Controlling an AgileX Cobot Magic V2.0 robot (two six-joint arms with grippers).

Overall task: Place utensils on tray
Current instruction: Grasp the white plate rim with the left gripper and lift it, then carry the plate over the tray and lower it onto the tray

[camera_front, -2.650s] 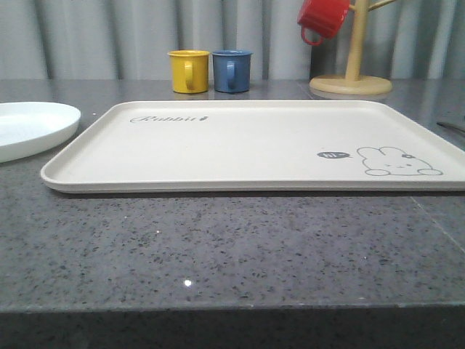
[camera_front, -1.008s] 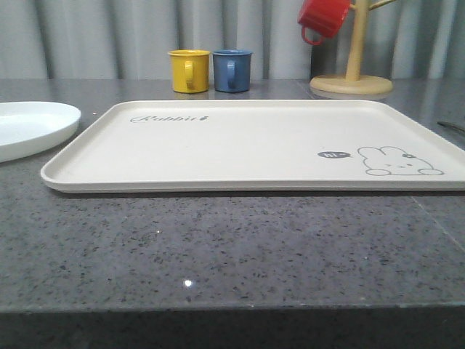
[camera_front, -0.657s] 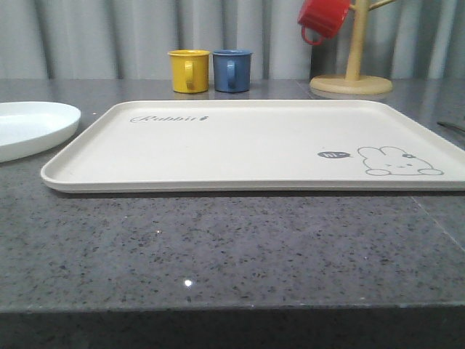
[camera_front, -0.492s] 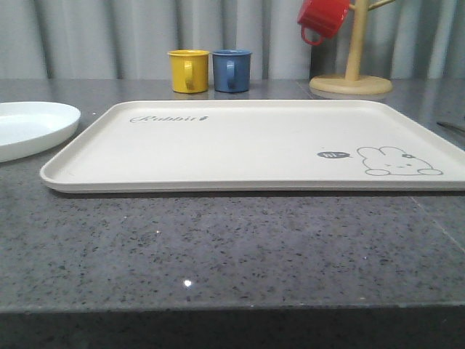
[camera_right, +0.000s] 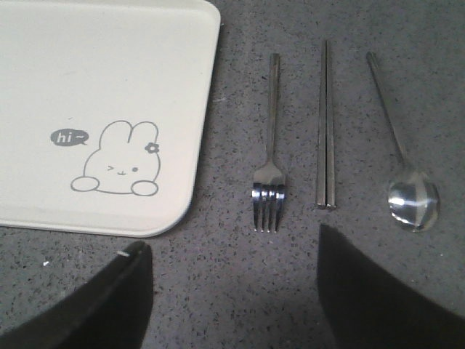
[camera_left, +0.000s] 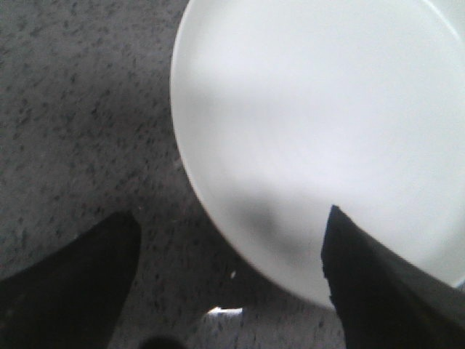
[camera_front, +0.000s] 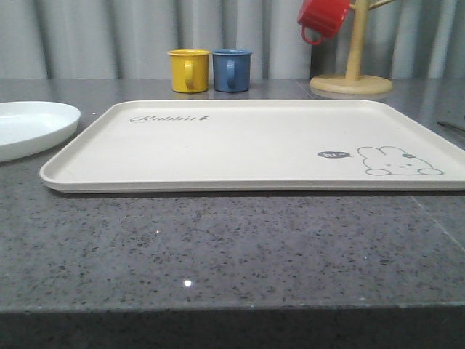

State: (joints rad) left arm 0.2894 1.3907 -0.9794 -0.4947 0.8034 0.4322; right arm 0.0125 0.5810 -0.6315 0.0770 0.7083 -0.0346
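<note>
The cream tray (camera_front: 247, 142) with its rabbit drawing lies in the middle of the grey table, and its corner (camera_right: 87, 87) shows in the right wrist view. Beside that corner lie a silver fork (camera_right: 270, 145), a pair of chopsticks (camera_right: 325, 127) and a spoon (camera_right: 403, 156), side by side on the stone. My right gripper (camera_right: 232, 254) hangs open above the table just short of the fork's tines. The white plate (camera_front: 33, 127) sits left of the tray. My left gripper (camera_left: 231, 222) is open over the plate's rim (camera_left: 218, 211), one finger over the plate, one over the table.
A yellow mug (camera_front: 188, 70) and a blue mug (camera_front: 232, 70) stand behind the tray. A wooden mug tree (camera_front: 353, 73) at the back right carries a red mug (camera_front: 322, 17). A grey curtain closes off the back.
</note>
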